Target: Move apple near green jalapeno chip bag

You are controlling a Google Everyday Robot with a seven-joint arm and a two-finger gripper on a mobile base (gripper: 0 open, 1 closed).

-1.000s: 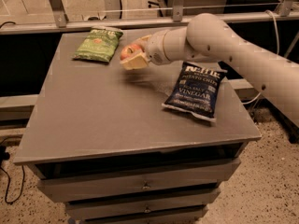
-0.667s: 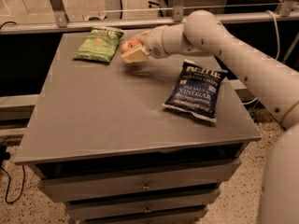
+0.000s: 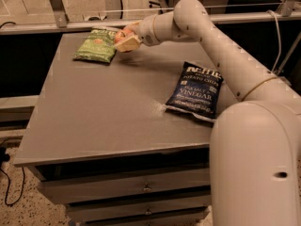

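The green jalapeno chip bag (image 3: 95, 44) lies flat at the far left of the grey table (image 3: 94, 107). My gripper (image 3: 125, 38) hovers just above the table at the bag's right edge, shut on the red-orange apple (image 3: 120, 35), which shows only partly between the pale fingers (image 3: 128, 43). The white arm reaches in from the right, over the back of the table.
A dark blue vinegar chip bag (image 3: 196, 90) lies on the right half of the table, near the arm. A metal rail (image 3: 70, 26) runs behind the table's far edge. Drawers sit below the front edge (image 3: 141, 187).
The gripper with the apple has moved left and farther back, ending right beside the green bag. The arm has stretched further over the table.
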